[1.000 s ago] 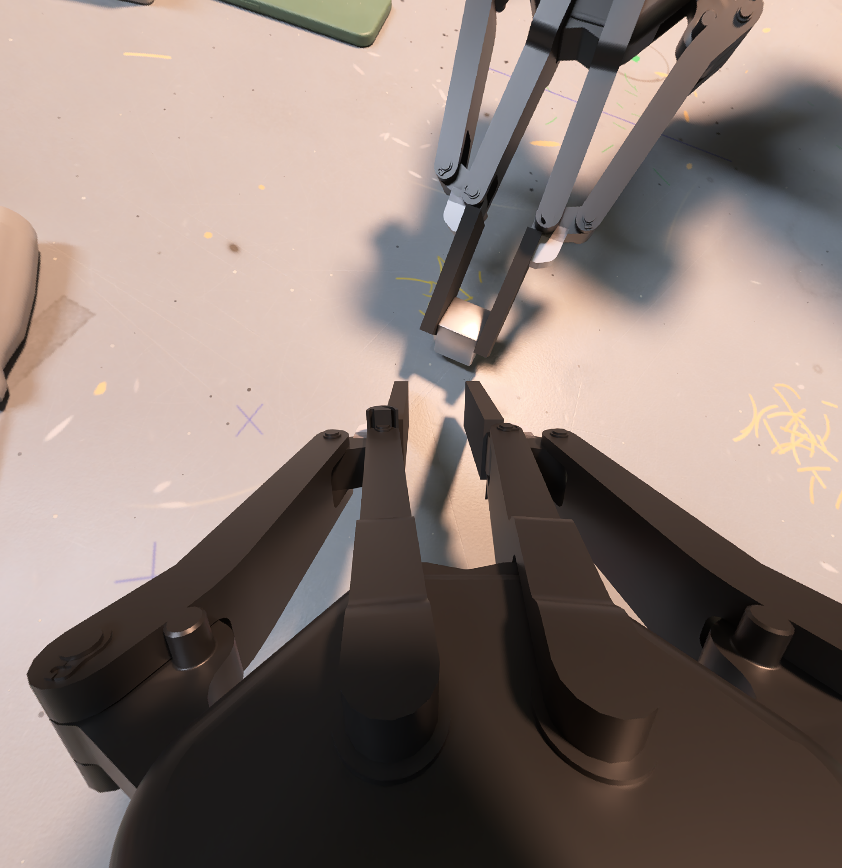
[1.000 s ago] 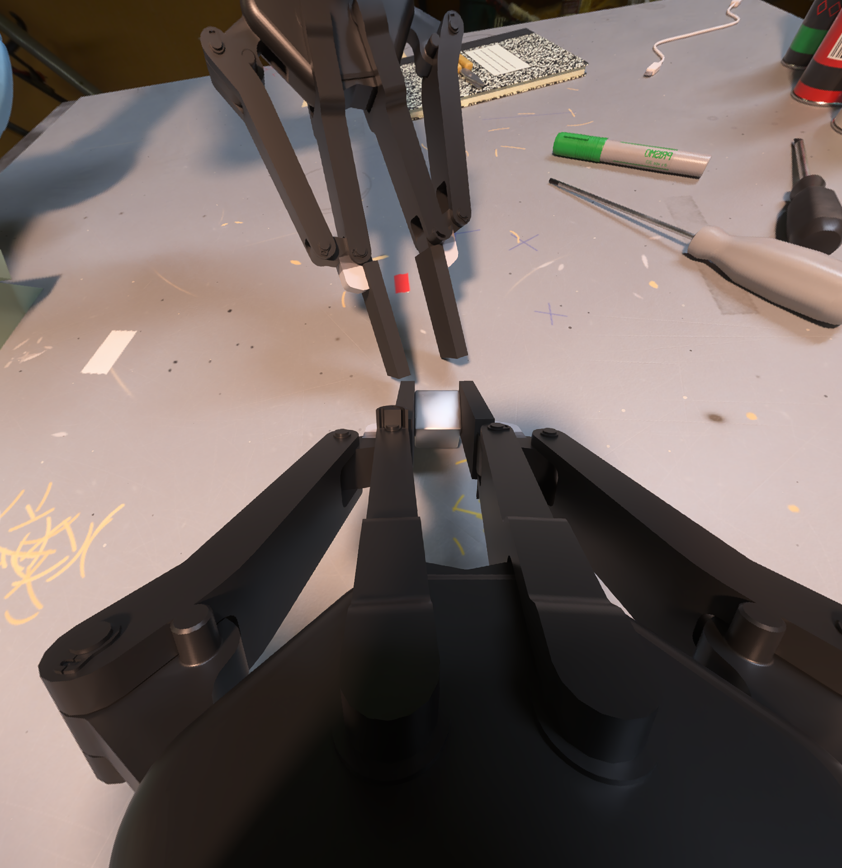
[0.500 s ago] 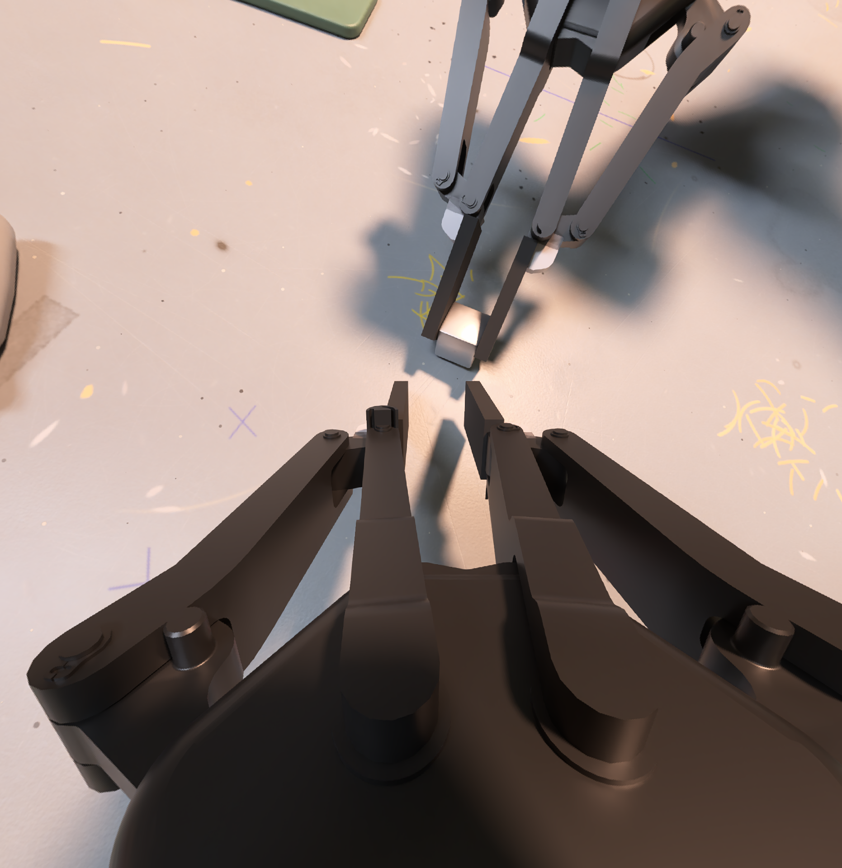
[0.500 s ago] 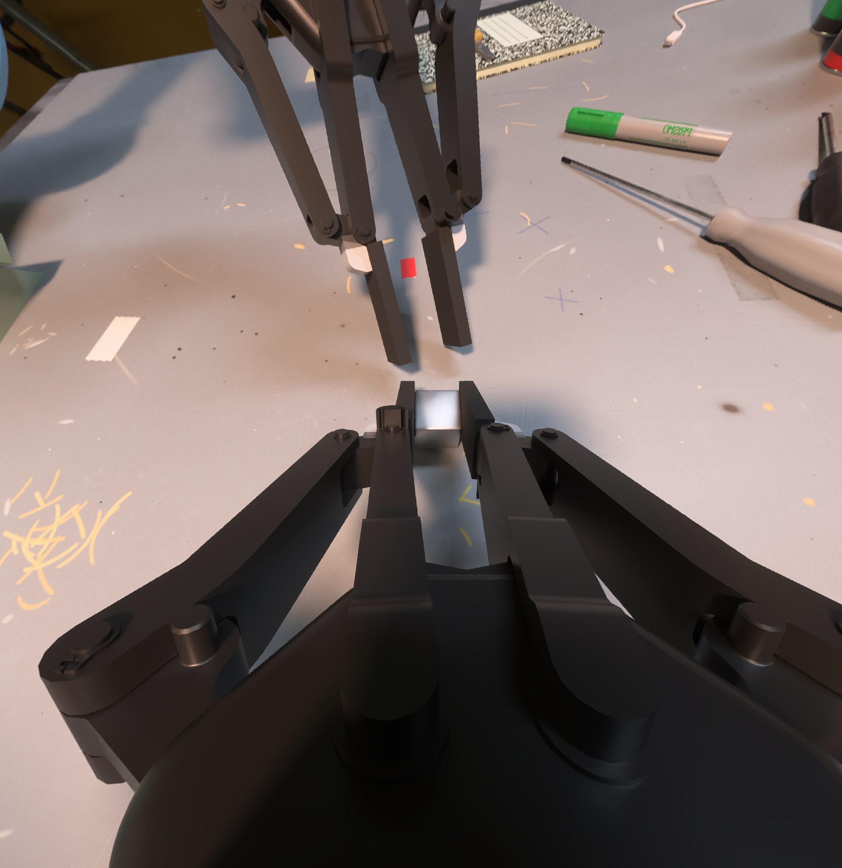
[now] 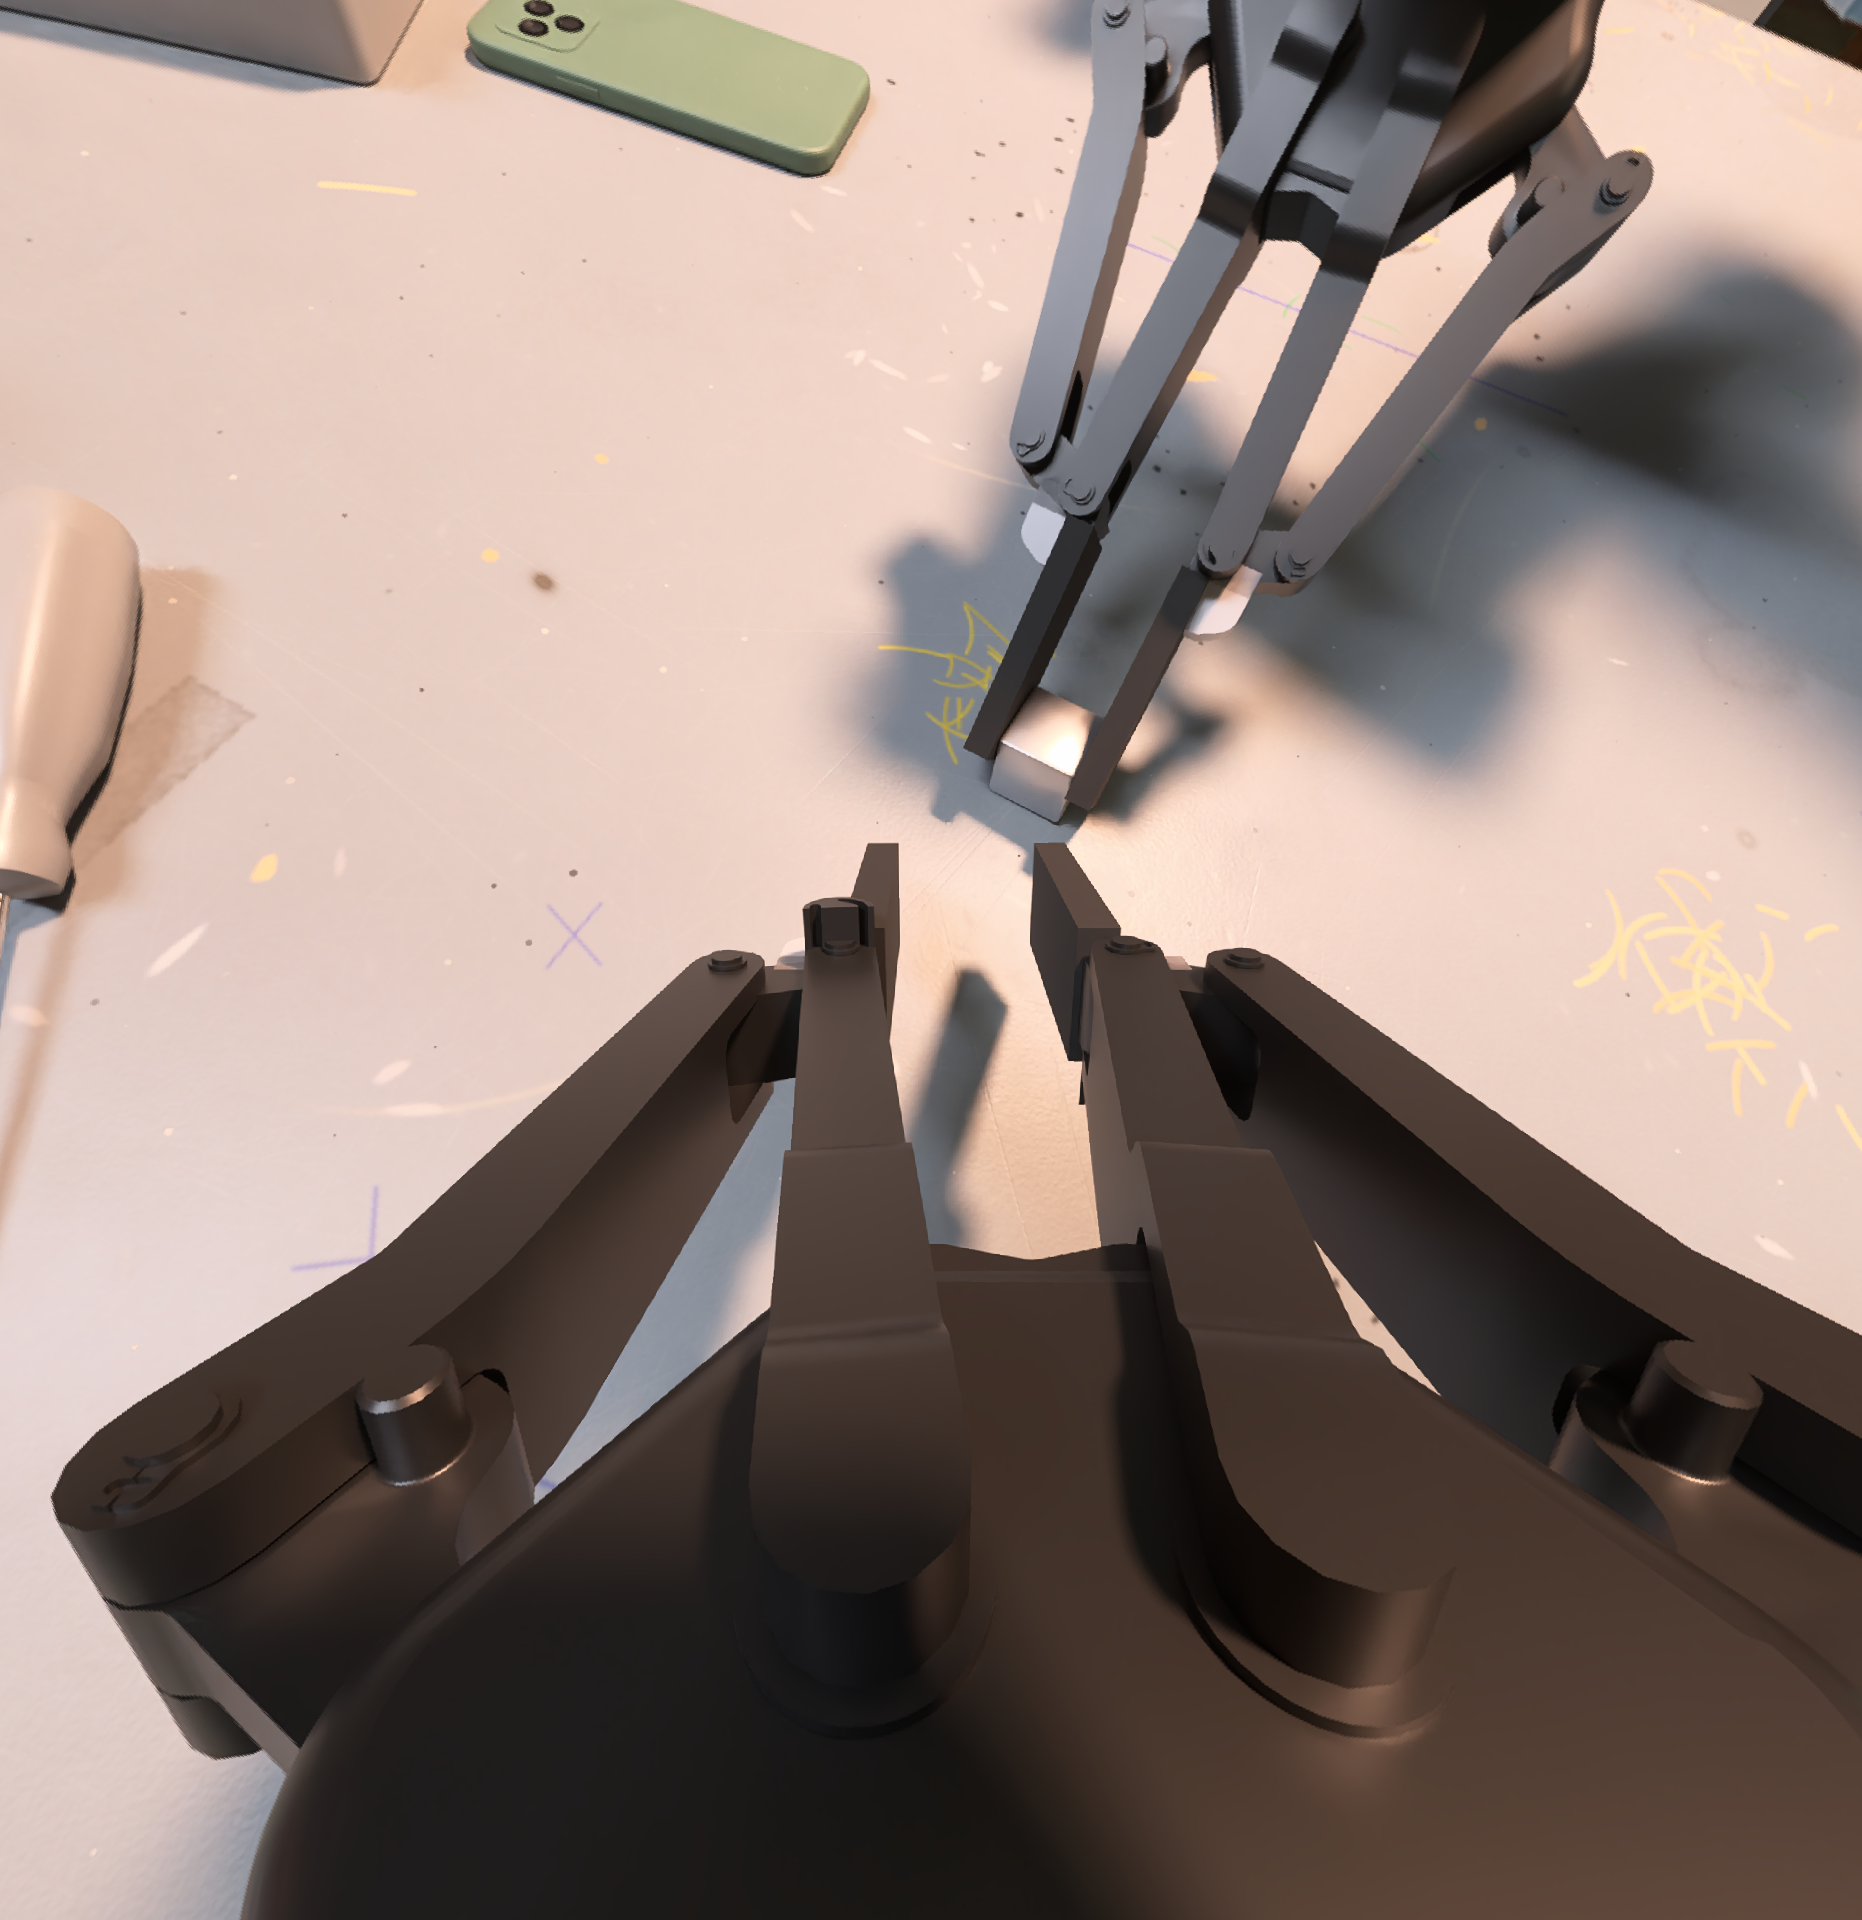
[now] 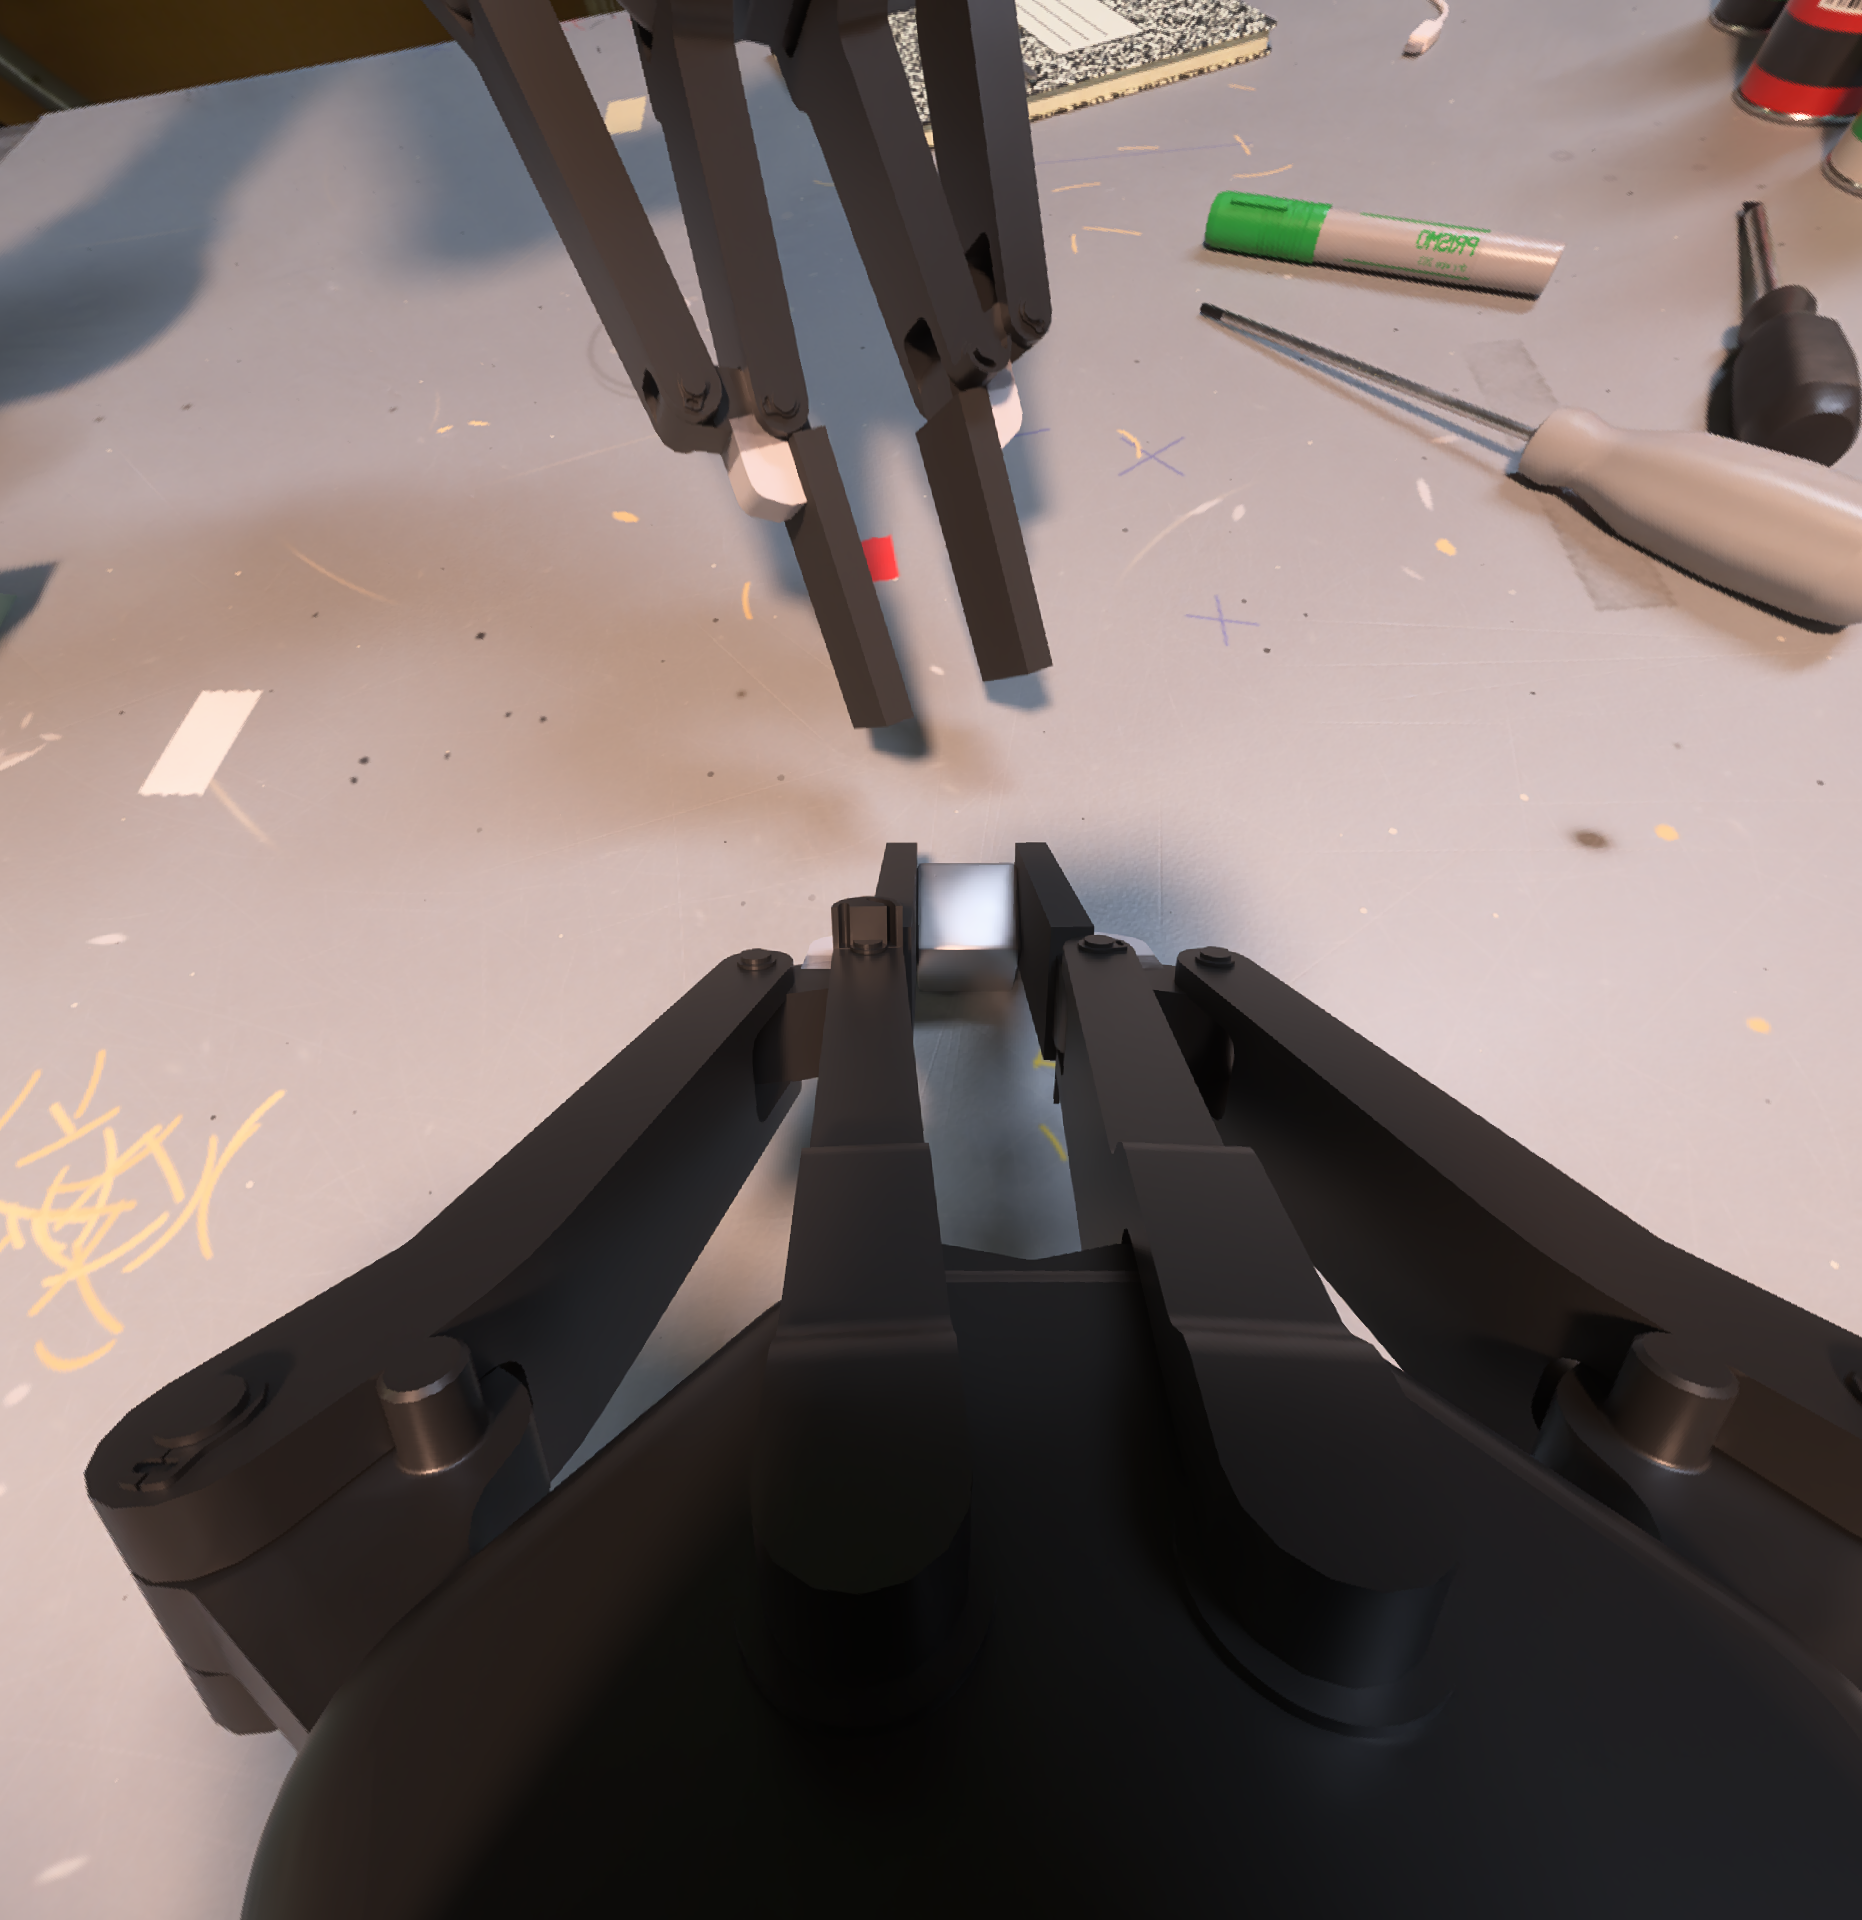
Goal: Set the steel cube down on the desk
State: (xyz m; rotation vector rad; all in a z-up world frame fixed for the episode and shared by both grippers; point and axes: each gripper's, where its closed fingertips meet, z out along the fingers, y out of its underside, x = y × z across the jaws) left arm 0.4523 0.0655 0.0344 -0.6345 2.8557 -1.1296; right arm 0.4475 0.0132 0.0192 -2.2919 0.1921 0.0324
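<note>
Since a second ago your right gripper (image 6: 966, 868) has dropped lower, jaws clamped on the small shiny steel cube (image 6: 965, 914), now at or just above the scuffed grey desk (image 6: 1426, 935). Left gripper (image 5: 966, 868) hovers near, narrowly parted, empty. What's left: let go, back off.

Right gripper (image 6: 966, 868) points steeply down, its jaws closed on the steel cube (image 6: 963, 920) near the fingertips, low over the surface (image 6: 1426, 883). Left gripper (image 5: 966, 868) is empty, jaws parted by a narrow gap, tips facing the right gripper's, just apart from them.
</note>
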